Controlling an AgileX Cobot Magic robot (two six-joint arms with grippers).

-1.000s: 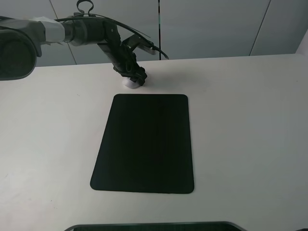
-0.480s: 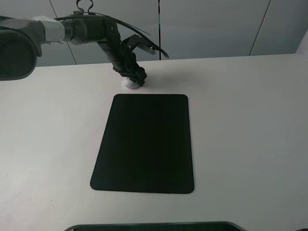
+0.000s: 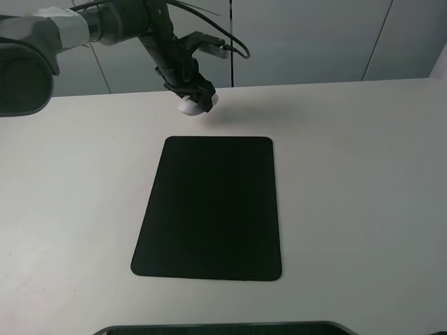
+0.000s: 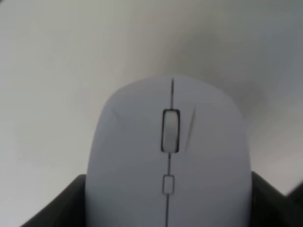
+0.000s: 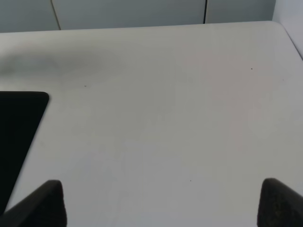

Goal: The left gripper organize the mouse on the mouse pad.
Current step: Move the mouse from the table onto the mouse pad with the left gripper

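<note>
White mouse (image 3: 186, 107) was clamped in the left gripper (image 3: 194, 100), held above the pale table (image 3: 349, 174) just beyond the far edge of the mouse pad (image 3: 209, 209); the right gripper (image 5: 163, 203) stood wide, empty

Left tool (image 3: 198, 98) holds the mouse (image 3: 187, 106) off the tabletop (image 3: 349, 174), so there is an air gap below it. In front of the tool, the mouse pad (image 3: 209, 209) lies flat with a bare top. Wall panels (image 3: 300, 42) stand close behind the tool. Its own arm (image 3: 112, 24) and cables (image 3: 234, 47) block the approach side. Right tool (image 5: 159, 208) has open tabletop ahead.
</note>
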